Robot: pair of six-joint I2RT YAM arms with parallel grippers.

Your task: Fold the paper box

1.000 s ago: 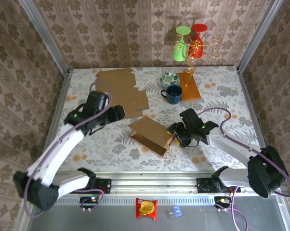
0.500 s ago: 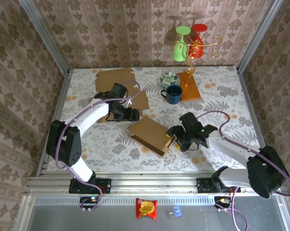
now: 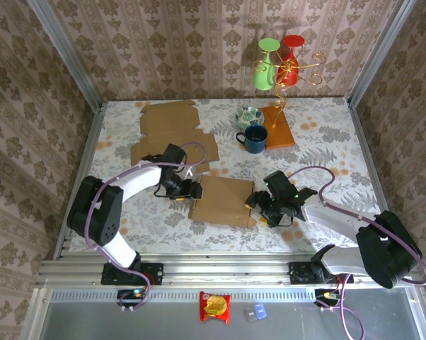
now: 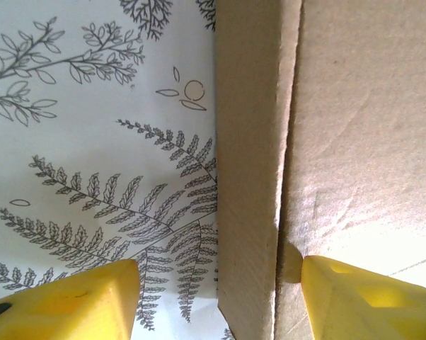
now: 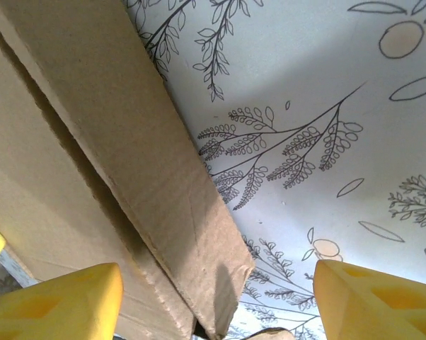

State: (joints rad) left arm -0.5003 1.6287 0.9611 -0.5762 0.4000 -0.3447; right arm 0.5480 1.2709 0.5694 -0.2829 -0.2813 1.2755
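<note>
Bright, even light; wrist close-ups perhaps slightly soft.

1. Tablecloth (image 4: 78,142): white with a grey fern print, bare to the left of the cardboard.
2. Brown cardboard box (image 4: 369,127) lies on the cloth. A narrow flap (image 4: 245,177) runs along its edge, split from the main panel by a thin seam.
3. Left gripper (image 4: 216,301): yellow fingertips (image 4: 64,301) spread wide, with the flap's end between them. One is over bare cloth, the other over the main panel.
</note>
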